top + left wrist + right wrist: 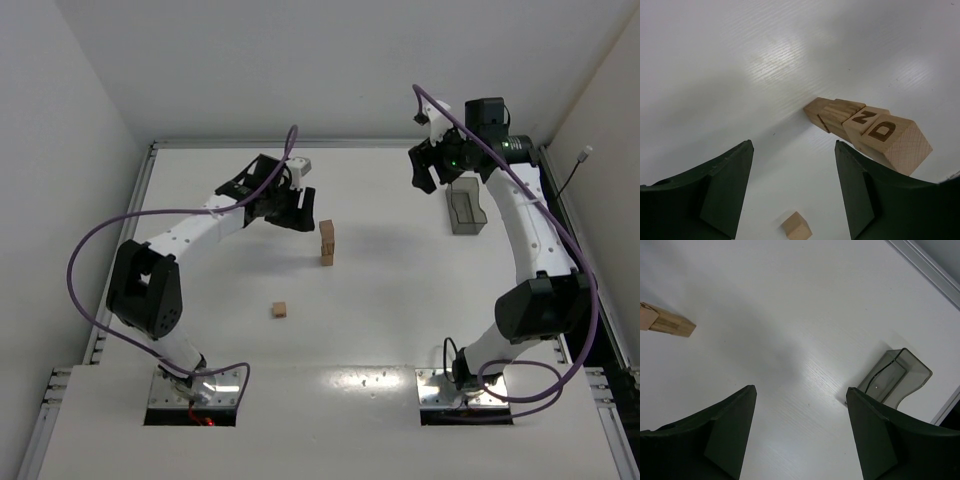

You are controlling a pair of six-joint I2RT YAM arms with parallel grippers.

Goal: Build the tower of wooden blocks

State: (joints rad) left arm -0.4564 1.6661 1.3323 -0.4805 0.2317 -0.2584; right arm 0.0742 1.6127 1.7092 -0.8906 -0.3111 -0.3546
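While my left gripper (793,147) hangs with its jaws apart and nothing between them, the tower (326,243) stands upright just to its right, four cubes high. One loose wood block (279,310) lies back toward my bases, nearer my left arm. My right gripper (801,391), likewise spread and empty, hovers well away near the grey plastic box (465,210).

We read D on the top wood block (895,140) of the tower (840,114) and Z on the block beneath (861,121).
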